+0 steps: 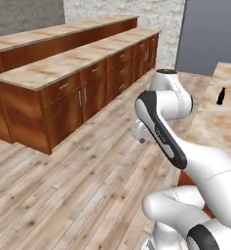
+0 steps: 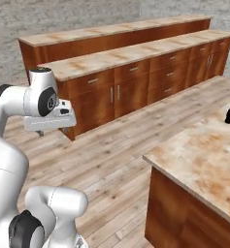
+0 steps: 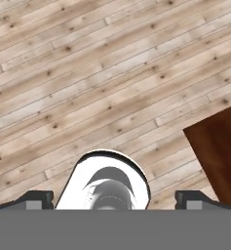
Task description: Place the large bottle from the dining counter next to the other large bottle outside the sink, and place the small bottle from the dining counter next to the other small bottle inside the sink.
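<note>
Claw [image 3: 112, 197]: pointed straight down at the wooden plank floor [image 1: 78, 185]; its two dark fingertips [image 3: 36, 197] stood far apart at the bottom corners of the hand view, with nothing between them. Jaws were fully spread and empty.

Claw position: in the right base view the hand hung at the end of the folded arm, above the floor in the aisle between the two runs of cabinets. In the left base view only its underside showed beside the arm's dark elbow.

Small bottle [image 2: 229, 114]: a tiny all-black bottle, standing upright on the dining surface [image 2: 204, 160], near that surface's far end. It was well apart from the claw. The left base view showed the same bottle [image 1: 221, 96] upright, at the right of the picture.

Dining surface: beige marble with rust-brown veins on a reddish-brown wooden base; one dark corner of the base [image 3: 219, 151] entered the hand view at the right.

Far cabinets [image 2: 136, 87]: a long two-tier run of reddish-brown drawers and doors with marble tops, across the aisle from the dining surface.

Large bottles: cannot tell their place from these views.

Grey panel [image 1: 209, 34]: a flat upright face stood behind the dining surface in the left base view.
</note>
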